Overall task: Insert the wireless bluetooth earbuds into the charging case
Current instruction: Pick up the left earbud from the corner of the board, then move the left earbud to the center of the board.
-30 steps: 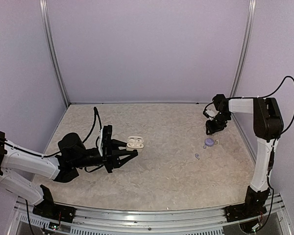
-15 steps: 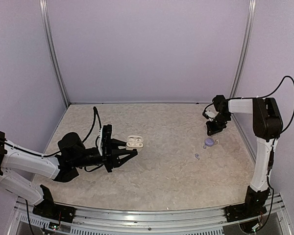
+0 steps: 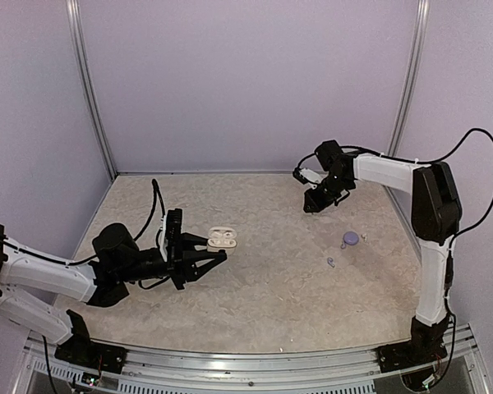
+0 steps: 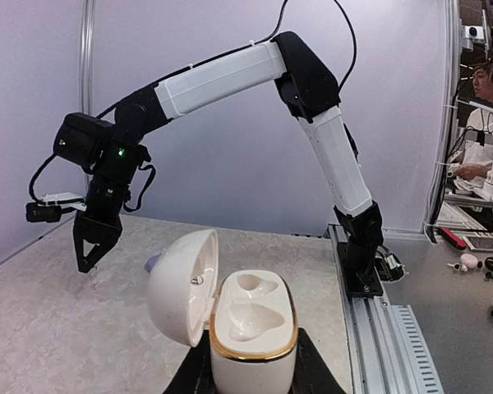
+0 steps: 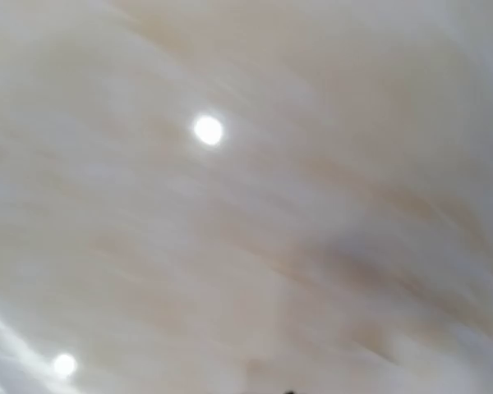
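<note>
My left pincer [image 3: 214, 249] clamps the open charging case [image 3: 223, 239] left of the bench's [image 3: 271, 295] centre, both sockets empty. One earbud [image 3: 332, 263] lies near the right edge, on the near side of my right pincer [image 3: 311, 206], the closer arm. The earbud is too small to read its long axis. I cannot tell that pincer's grip; a second ago it hung by the right edge and has since swung toward the far middle.
</note>
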You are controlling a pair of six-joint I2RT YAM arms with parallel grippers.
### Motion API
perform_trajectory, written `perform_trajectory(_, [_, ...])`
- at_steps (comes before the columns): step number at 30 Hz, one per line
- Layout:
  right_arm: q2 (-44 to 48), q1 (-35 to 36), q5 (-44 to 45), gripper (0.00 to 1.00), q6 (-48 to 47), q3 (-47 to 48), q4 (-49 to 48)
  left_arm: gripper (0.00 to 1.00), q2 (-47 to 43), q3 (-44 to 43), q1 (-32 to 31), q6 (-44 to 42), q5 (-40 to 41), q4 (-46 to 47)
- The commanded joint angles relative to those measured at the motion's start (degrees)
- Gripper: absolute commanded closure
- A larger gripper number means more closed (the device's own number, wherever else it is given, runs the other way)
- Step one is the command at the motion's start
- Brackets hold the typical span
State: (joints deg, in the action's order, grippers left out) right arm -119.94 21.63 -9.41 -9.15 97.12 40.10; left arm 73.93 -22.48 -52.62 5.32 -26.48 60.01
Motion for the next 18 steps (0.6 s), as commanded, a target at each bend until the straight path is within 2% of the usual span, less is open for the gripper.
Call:
perform_trajectory(1, [4.4, 5.7, -2.9, 0.83, -0.1, 2.7, 3.6, 0.96, -3.0, 1.3, 0.4, 0.9, 0.8, 1.9])
perform_trajectory(7, [7.4, 16.8, -2.2, 0.83, 0.2, -0.8, 6.6, 0.96, -7.5, 3.1, 0.5, 0.6, 2.4, -0.6])
perform_trajectory(11, [10.1, 23.1, -2.8, 0.83, 1.8, -7.1, 7.5, 0.96, -10.4, 3.6, 0.6, 0.1, 3.8, -3.9])
perform_trajectory(18, [13.2, 32.7, -2.4, 0.84, 3.3, -16.3, 9.1, 0.96, -13.8, 5.1, 0.7, 1.1, 4.9, -4.3])
